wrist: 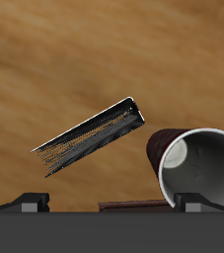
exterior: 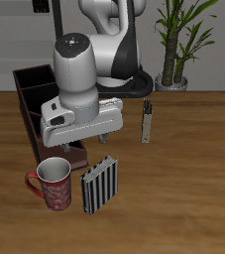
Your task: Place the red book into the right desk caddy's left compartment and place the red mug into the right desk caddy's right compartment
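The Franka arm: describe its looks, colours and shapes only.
The Franka arm has bulky, rounded white-grey shells with dark black bands at the joints. A round cap tops the fat cylindrical link nearest the camera. Its gripper is a pale grey boxy block. In the wrist view the fingertips look dark grey. No cables are visible, but the round cap has small coloured markings.

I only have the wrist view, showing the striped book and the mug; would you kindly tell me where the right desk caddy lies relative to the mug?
Observer: The right desk caddy lies just behind the red mug and runs toward the table's back, partly hidden by the arm.
Operator: Thank you. Is the red book anywhere?
Observer: A slim pale grey book, likely it, stands upright farther back, apart from the caddy.
Operator: Is anything behind it?
Observer: The arm's black base, and a potted plant at the back.
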Tool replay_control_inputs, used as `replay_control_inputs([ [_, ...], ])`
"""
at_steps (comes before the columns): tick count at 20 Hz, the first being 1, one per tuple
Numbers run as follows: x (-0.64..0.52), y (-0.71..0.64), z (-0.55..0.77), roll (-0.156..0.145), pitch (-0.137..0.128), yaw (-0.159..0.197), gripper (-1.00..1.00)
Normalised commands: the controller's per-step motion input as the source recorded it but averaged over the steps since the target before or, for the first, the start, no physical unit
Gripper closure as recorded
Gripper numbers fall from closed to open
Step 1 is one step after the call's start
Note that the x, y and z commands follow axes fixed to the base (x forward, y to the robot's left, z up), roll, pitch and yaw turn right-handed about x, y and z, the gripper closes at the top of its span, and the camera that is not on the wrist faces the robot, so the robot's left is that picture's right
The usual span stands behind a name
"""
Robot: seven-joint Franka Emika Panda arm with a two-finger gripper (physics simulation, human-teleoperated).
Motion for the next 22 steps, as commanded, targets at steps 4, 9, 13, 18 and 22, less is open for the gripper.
replay_control_inputs([
  [4,-0.11,-0.05,0.10,0.045,-0.021,-0.046,-1.00],
  [9,-0.05,-0.09,0.06,0.020,-0.025,0.004,-1.00],
  [13,0.04,-0.03,-0.04,-0.005,0.012,0.016,-1.00],
  [18,-0.01,-0.10,-0.04,0.000,0.003,0.026,-1.00],
  [22,0.04,-0.10,-0.02,-0.033,-0.003,0.006,-1.00],
])
